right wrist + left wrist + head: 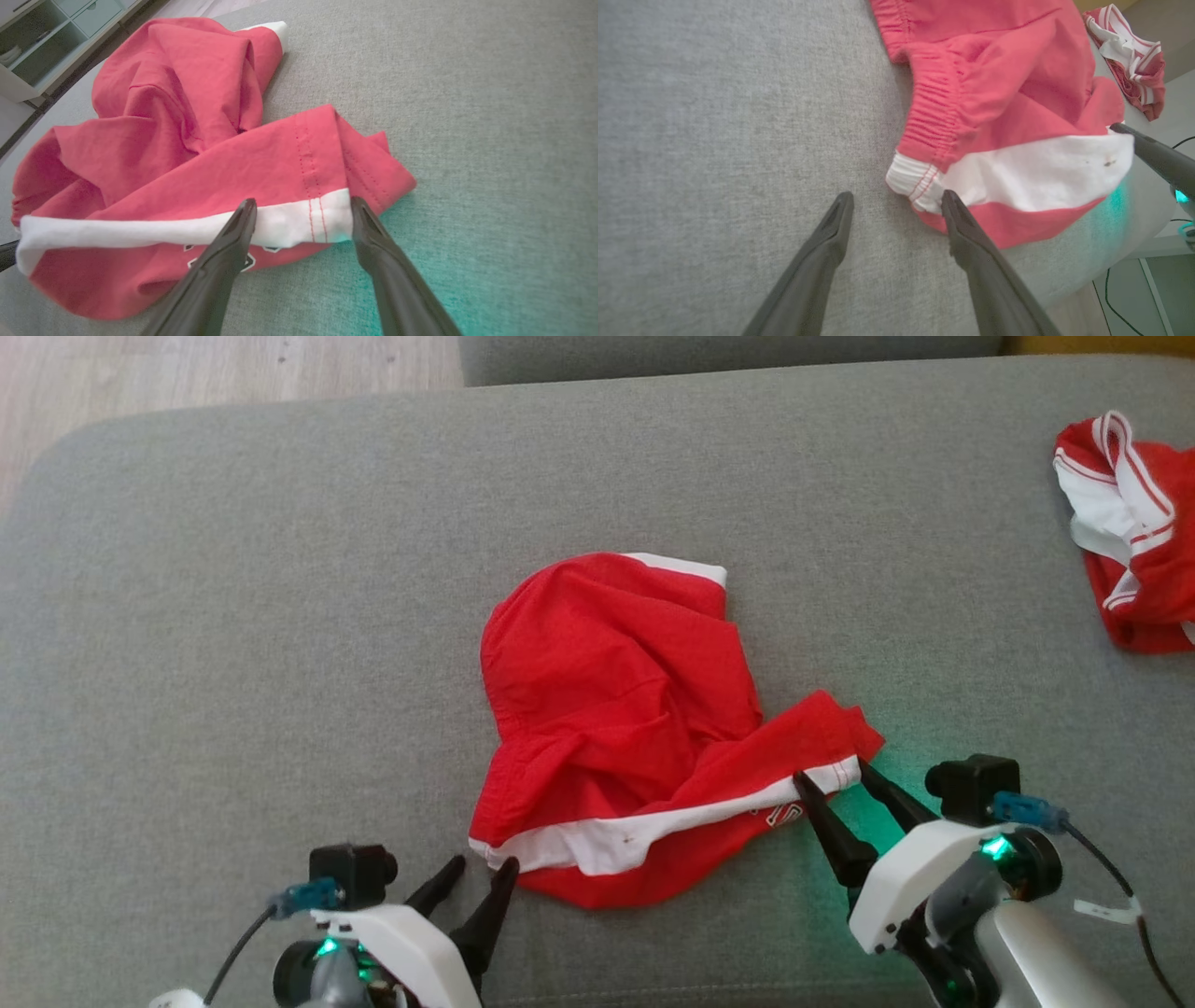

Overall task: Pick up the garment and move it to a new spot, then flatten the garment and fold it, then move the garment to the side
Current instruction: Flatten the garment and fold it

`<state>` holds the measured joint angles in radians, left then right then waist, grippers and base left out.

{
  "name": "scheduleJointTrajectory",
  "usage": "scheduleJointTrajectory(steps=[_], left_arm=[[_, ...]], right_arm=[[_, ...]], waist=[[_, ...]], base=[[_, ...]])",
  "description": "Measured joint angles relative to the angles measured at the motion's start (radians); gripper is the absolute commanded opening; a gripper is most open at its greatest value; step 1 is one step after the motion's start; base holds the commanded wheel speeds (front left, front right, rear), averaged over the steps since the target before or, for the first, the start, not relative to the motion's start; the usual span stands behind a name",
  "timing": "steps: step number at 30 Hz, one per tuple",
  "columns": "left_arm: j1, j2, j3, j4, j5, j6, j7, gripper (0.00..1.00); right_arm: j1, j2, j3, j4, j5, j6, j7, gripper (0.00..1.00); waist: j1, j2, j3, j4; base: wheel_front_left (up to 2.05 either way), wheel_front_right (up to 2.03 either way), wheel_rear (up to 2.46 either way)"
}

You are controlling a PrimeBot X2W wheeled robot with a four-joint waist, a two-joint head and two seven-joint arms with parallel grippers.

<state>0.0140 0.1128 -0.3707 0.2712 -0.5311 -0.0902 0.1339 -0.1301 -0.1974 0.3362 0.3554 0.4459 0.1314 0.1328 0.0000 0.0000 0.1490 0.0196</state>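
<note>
Head view: the red garment [616, 709] is seen crumpled on the sofa [233, 616], a striped garment [1134, 532] far right. The left gripper [483, 863] and right gripper [831, 770] are spread wide, nothing held — one at each end of the white band [635, 831]. Left wrist view: a gathered waistband [931, 121] is shown. Right wrist view: the band's end is seen between the jaws — black print [192, 262] beneath.

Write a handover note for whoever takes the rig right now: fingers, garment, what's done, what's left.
Left gripper: open, fingers at the white-banded corner of the red garment, nothing held.
Right gripper: open, fingers astride the band's other end, not closed.
Garment: crumpled mid-cushion on the grey sofa; a second red-and-white garment lies far right.
Done: no flattening or fold shows.
Left: grasp, flatten, fold, move aside.
</note>
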Motion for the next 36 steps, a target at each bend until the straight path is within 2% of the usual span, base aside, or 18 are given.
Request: scheduleJointTrajectory(steps=[9,14,15,16,17,18,19,23,27,32,36], left_arm=[[-0.064,0.003,0.0,0.081,-0.018,-0.016,-0.038,1.0],[-0.071,0.002,-0.008,0.104,-0.021,-0.025,-0.049,1.0],[-0.074,0.002,-0.011,0.109,-0.027,-0.026,-0.049,0.87],[-0.079,0.002,-0.014,0.115,-0.031,-0.026,-0.049,0.6],[-0.082,0.002,-0.016,0.119,-0.036,-0.026,-0.049,0.41],[-0.082,0.002,-0.021,0.123,-0.039,-0.026,-0.052,0.17],[-0.082,0.002,-0.031,0.125,-0.044,-0.027,-0.052,0.0],[-0.082,0.002,-0.053,0.114,-0.069,-0.033,-0.052,0.0],[-0.078,0.005,-0.053,0.027,-0.108,-0.033,-0.057,0.0],[-0.035,0.009,-0.035,-0.163,-0.18,-0.033,-0.042,0.0],[0.033,0.021,-0.035,-0.351,-0.233,-0.031,0.013,0.0]], right_arm=[[-0.001,-0.002,0.012,0.003,0.011,0.0,0.01,1.0],[-0.001,-0.002,0.016,0.013,0.02,0.0,0.014,0.79],[-0.001,-0.002,0.016,0.015,0.02,0.0,0.017,0.71],[-0.001,-0.002,0.017,0.017,0.021,0.0,0.017,0.49],[-0.001,-0.002,0.018,0.017,0.023,0.0,0.017,0.31],[-0.001,-0.002,0.019,0.017,0.03,0.0,0.017,0.0],[-0.002,-0.002,0.02,0.017,0.037,0.0,0.015,0.0],[-0.001,-0.003,0.017,-0.002,0.064,0.0,-0.009,0.0],[0.003,-0.009,-0.032,-0.097,0.109,0.0,-0.031,0.0],[0.095,-0.031,-0.116,-0.311,0.228,0.0,-0.012,0.0],[0.18,-0.038,-0.229,-0.508,0.316,0.0,0.043,0.0]], waist=[[0.0,0.0,0.0,-0.008],[0.0,0.0,-0.003,-0.008],[0.0,0.0,-0.003,-0.008],[0.0,0.0,-0.004,-0.007],[0.0,0.0,-0.004,-0.007],[0.0,0.0,-0.006,-0.007],[0.0,0.0,-0.008,-0.007],[0.0,0.0,-0.015,-0.007],[0.0,0.0,-0.027,-0.007],[0.0,0.0,-0.049,-0.013],[0.0,0.0,-0.066,-0.024]], base=[[0.0,0.0,0.0],[0.0,0.0,0.0],[0.0,0.0,0.0],[0.0,0.0,0.0],[0.0,0.0,0.0],[0.0,0.0,0.0],[0.0,0.0,0.0],[0.0,0.0,0.0],[0.0,0.0,0.0],[0.0,0.0,0.0],[0.0,0.0,0.0]])
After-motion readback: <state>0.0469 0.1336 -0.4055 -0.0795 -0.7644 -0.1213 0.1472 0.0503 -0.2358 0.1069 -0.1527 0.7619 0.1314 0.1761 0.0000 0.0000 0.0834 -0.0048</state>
